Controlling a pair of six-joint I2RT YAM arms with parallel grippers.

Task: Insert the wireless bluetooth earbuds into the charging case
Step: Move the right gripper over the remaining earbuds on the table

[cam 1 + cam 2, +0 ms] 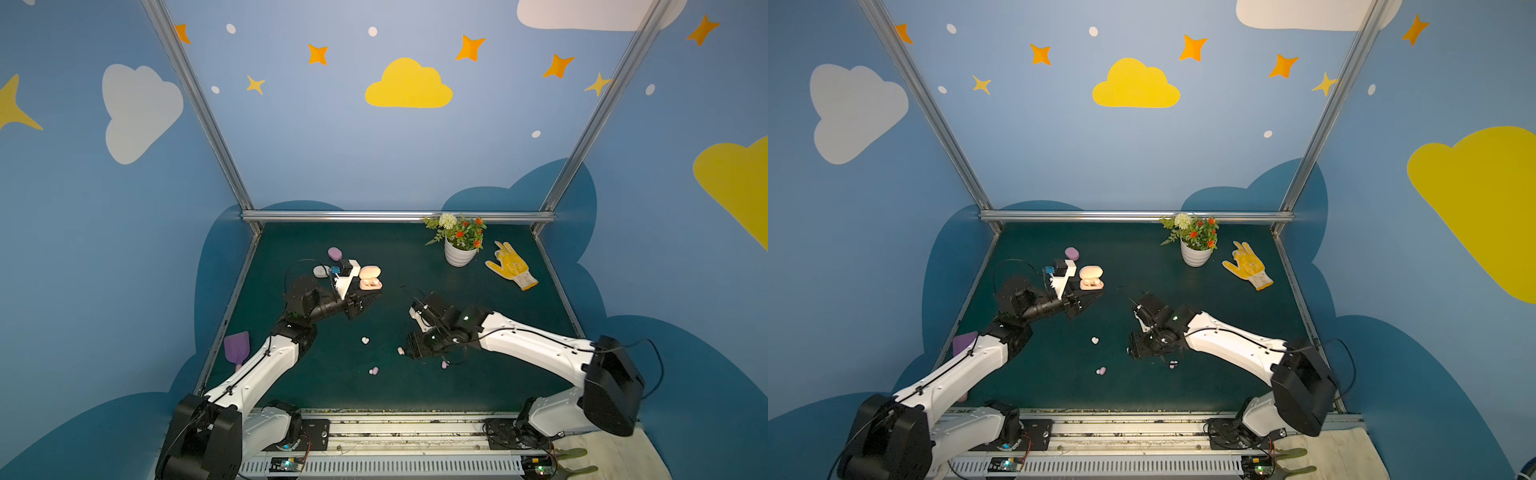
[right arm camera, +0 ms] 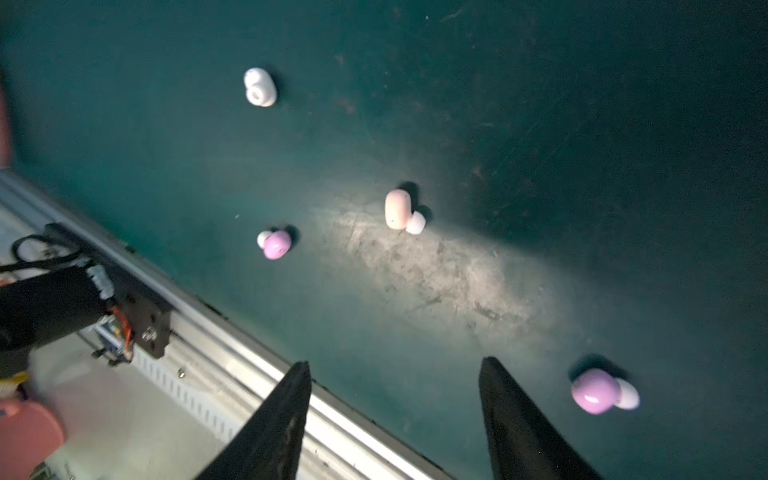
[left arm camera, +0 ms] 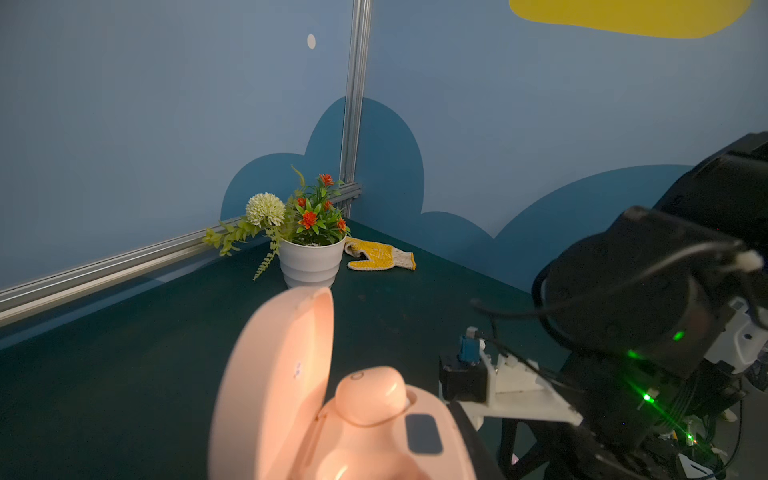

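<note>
The peach-pink charging case [image 1: 370, 277] is held open above the mat at the back left. My left gripper [image 1: 368, 296] is shut on its base; one black finger [image 3: 471, 436] shows beside the case [image 3: 282, 374]. A pink earbud [image 3: 370, 395] sits in one well. My right gripper [image 2: 397, 370] hangs open and empty above the mat, with a loose pink earbud [image 2: 397, 209] ahead of its tips and at the gripper [image 1: 409, 352] in a top view. Also loose are a white earbud [image 1: 365, 340] and two lilac earbuds [image 1: 374, 370] [image 1: 444, 365].
A shut lilac case [image 1: 334, 253] and a shut white case [image 1: 321, 271] lie behind the left wrist. At the back right are a flower pot [image 1: 459, 251] and a yellow glove [image 1: 512, 266]. A lilac scoop [image 1: 237, 347] lies at the left edge. Metal rails border the mat.
</note>
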